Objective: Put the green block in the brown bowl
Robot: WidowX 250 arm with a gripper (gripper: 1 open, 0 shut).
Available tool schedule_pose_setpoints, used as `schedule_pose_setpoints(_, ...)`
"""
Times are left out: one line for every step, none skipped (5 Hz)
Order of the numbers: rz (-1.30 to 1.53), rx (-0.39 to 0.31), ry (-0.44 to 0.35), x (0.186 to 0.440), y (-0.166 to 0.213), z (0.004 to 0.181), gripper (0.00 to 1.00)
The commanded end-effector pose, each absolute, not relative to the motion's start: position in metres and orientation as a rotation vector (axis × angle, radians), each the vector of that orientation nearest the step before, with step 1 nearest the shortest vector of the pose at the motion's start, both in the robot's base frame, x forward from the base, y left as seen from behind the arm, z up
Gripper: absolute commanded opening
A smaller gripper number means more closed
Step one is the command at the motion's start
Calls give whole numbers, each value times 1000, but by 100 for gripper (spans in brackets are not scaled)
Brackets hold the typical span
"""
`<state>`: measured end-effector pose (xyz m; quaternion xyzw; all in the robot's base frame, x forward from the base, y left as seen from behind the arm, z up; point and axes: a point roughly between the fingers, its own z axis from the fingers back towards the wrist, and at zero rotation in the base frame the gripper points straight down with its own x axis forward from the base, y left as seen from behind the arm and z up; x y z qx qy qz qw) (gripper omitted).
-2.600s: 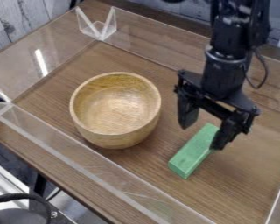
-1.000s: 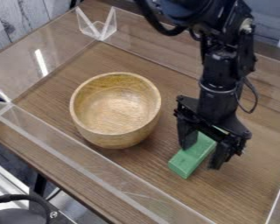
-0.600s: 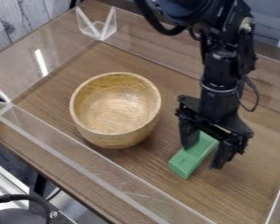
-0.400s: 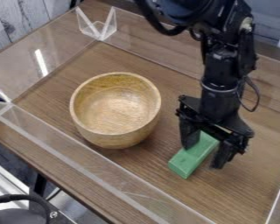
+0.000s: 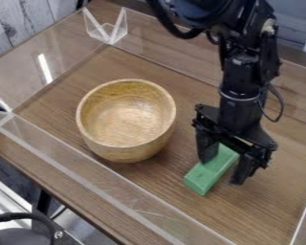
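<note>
The green block [image 5: 207, 174] lies flat on the wooden tabletop, to the right of the brown bowl [image 5: 126, 119]. My gripper [image 5: 229, 160] points straight down over the block's far end, jaws open, one finger on each side of it. The fingers reach down toward the table and hide the block's upper end. I cannot tell whether the pads touch the block. The bowl stands upright with nothing inside it.
A clear acrylic wall [image 5: 66, 182] rims the table along the front and left edges. A small clear bracket [image 5: 106, 26] stands at the far left corner. The black arm [image 5: 245, 48] rises above the gripper.
Since the earliest frame the gripper has come down around the block's far end. Over the last second nothing has moved.
</note>
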<state>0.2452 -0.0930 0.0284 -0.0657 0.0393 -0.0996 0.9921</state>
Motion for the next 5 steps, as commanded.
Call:
schedule_pose_setpoints(-218,-135,103,240,-93,16,100)
schedule_pose_setpoints(-214,-137,102,240,-92,15,0)
schedule_pose_setpoints(-211,-140,102,240,-92,18,0)
schedule_pose_setpoints(-209,-142,91,241,-91,28,0)
schedule_pose_setpoints(-207,-144,79,242,-89,40,0)
